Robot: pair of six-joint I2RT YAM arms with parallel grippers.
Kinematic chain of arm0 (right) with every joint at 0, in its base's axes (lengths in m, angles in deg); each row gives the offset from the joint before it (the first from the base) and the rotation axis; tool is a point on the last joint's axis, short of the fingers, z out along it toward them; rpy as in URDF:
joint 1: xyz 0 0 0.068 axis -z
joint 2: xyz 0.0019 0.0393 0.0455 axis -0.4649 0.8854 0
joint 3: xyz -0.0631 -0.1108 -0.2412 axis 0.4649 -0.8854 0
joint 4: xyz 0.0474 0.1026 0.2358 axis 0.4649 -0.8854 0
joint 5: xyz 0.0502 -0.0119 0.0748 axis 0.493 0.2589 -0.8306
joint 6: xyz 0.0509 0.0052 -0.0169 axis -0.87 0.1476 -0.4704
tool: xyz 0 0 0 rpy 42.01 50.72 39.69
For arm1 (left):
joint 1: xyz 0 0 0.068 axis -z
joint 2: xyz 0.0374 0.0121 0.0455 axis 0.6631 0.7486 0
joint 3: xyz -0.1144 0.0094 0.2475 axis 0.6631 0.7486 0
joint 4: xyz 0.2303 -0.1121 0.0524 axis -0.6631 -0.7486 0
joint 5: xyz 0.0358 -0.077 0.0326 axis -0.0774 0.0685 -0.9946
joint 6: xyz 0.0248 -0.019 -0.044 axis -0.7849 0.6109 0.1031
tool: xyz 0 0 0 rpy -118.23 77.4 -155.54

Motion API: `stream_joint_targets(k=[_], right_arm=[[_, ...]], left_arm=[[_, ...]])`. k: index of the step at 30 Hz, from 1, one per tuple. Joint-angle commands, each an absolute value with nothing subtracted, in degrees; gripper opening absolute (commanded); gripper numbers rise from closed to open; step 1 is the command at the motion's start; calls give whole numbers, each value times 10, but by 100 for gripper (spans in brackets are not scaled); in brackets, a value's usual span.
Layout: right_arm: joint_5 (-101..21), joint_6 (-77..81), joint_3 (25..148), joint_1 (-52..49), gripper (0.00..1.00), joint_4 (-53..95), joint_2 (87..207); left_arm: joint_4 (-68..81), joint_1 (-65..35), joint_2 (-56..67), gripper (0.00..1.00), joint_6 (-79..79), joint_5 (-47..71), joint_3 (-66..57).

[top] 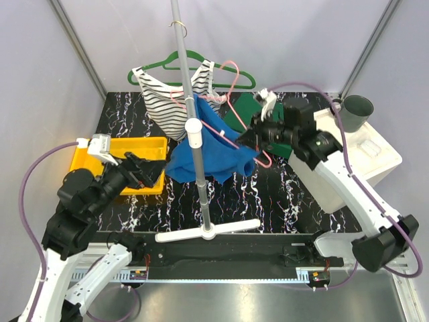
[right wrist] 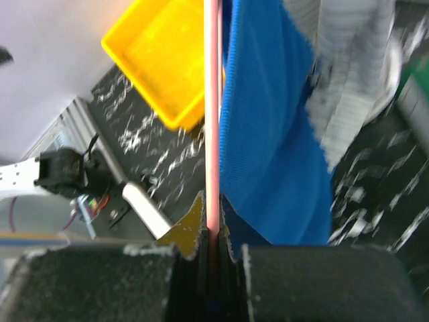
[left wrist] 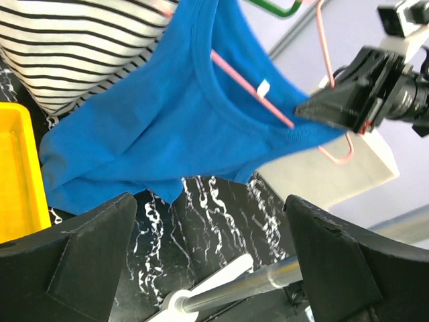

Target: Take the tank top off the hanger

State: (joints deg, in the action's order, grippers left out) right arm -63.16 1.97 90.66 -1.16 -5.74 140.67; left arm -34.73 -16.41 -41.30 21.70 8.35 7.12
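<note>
Blue tank top (top: 211, 144) sits draped on the pink hanger (right wrist: 213, 100), just beside the rack pole (top: 201, 176). R gripper (right wrist: 213, 251) pinches the hanger wire; L gripper (left wrist: 209, 201) is spread wide, facing the cloth. I'd bring L in, bite plenty of fabric, then pull away from R w/o jerking.

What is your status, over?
Right gripper shut on pink hanger. Left gripper open, clear of blue tank top. Tank top not yet off hanger. Rack pole stands close by.
</note>
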Motion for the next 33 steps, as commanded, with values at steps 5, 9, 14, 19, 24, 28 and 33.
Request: stream_joint_targets(k=[5, 9, 14, 19, 24, 28, 33], right_arm=[[-670, -90, 766, -13, 0, 34, 1314], [-686, -98, 766, -13, 0, 35, 1319], [-730, -99, 760, -17, 0, 44, 1324], [-748, -95, 753, -37, 0, 45, 1330], [-753, -91, 750, -60, 0, 45, 1330], [-748, -91, 743, -72, 0, 45, 1316], [-736, -91, 724, -74, 0, 37, 1290]], left_arm=[[-271, -162, -283, 87, 185, 121, 59], [-229, -161, -204, 74, 193, 150, 50], [-215, -162, -160, 73, 181, 122, 27], [-199, -151, -144, 70, 171, 85, 17], [-169, -138, -115, 69, 165, 86, 16], [-181, -136, -99, 61, 165, 53, 18], [-183, -135, -120, 48, 162, 20, 36]])
